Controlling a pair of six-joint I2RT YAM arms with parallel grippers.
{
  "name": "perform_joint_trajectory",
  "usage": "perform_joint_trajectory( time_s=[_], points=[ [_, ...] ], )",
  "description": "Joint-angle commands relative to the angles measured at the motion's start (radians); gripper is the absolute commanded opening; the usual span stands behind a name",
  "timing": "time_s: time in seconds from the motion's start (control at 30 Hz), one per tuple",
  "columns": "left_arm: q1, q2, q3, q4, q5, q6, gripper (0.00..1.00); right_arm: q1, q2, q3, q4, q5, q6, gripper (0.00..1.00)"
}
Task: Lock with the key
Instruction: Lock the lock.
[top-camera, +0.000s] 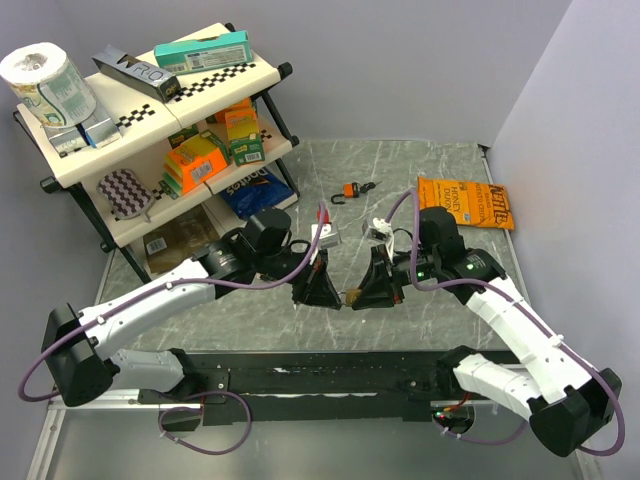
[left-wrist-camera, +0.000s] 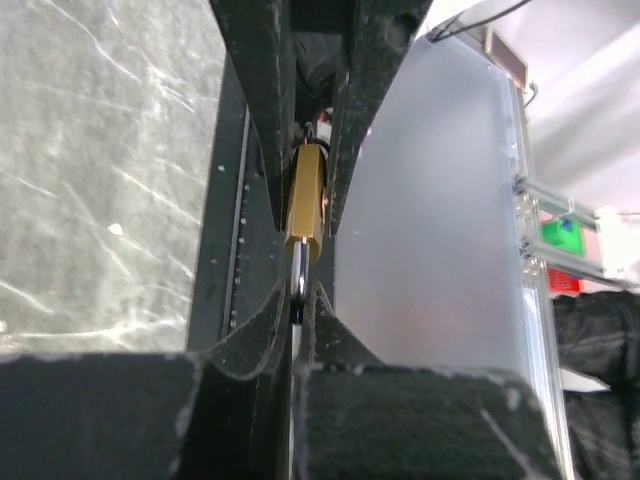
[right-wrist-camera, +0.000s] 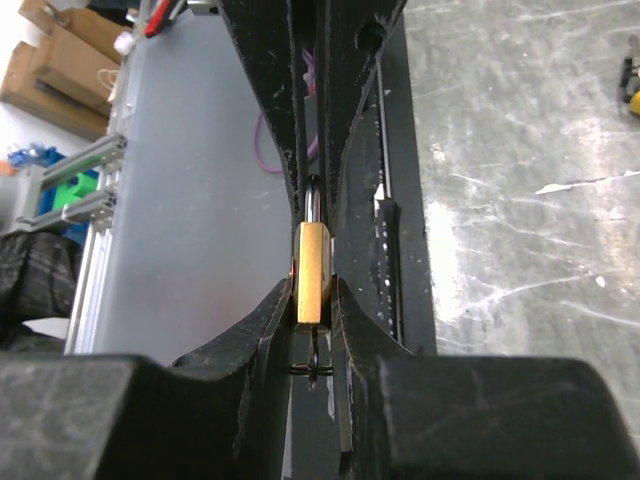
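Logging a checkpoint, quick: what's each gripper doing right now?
Left gripper: closed on the thin silver metal piece at the small brass padlock's end.
Right gripper: closed on that padlock's body.

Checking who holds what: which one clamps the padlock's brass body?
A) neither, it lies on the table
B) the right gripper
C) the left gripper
B: the right gripper pinches the brass padlock between its own fingers; the left gripper grips only the silver part at its end.
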Motion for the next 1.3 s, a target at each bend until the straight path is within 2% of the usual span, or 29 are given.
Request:
perform_joint_trajectory(
  time_s=[0.0,0.17,0.27,0.43,0.5,0.53,0.57,0.63,0.67,0.8,1.0,1.27],
  points=[
    [-0.083,0.05,0.024,0.401,-0.009,-0.1,0.01,0.07,0.027,0.01,0.319,-0.055,0.065,0.0],
    [-0.091,0.062,0.016,0.442,-0.055,-0.158,0.01,0.082,0.041,0.013,0.325,-0.044,0.066,0.0],
    [-0.079,0.042,0.002,0.401,-0.056,-0.143,0.01,0.081,0.035,0.033,0.247,-0.038,0.011,0.0],
    [0.058,-0.034,-0.091,0.436,0.069,-0.224,0.01,0.035,0.022,0.044,0.115,-0.029,-0.102,0.01],
    [0.084,-0.068,-0.108,0.369,0.086,-0.162,0.01,-0.007,0.03,0.056,0.037,-0.04,-0.139,0.25],
    [0.099,-0.077,-0.108,0.331,0.096,-0.123,0.01,-0.025,0.034,0.073,0.014,-0.056,-0.15,0.53],
    [0.107,-0.084,-0.105,0.305,0.102,-0.043,0.01,-0.066,0.039,0.082,-0.006,-0.06,-0.161,0.61],
    [0.118,-0.101,-0.099,0.179,0.105,0.047,0.01,-0.1,0.036,0.1,-0.043,-0.061,-0.187,0.68],
    [0.124,-0.104,-0.096,0.15,0.109,0.119,0.01,-0.119,0.033,0.108,-0.056,-0.055,-0.204,0.68],
    [0.13,-0.119,-0.108,0.08,0.135,0.196,0.01,-0.157,0.05,0.15,-0.121,-0.044,-0.285,0.65],
    [0.13,-0.11,-0.108,0.109,0.139,0.159,0.01,-0.146,0.06,0.127,-0.073,-0.049,-0.236,0.52],
    [0.129,-0.088,-0.111,0.134,0.151,0.116,0.01,-0.054,0.061,0.111,-0.037,-0.026,-0.218,0.47]
  ],
)
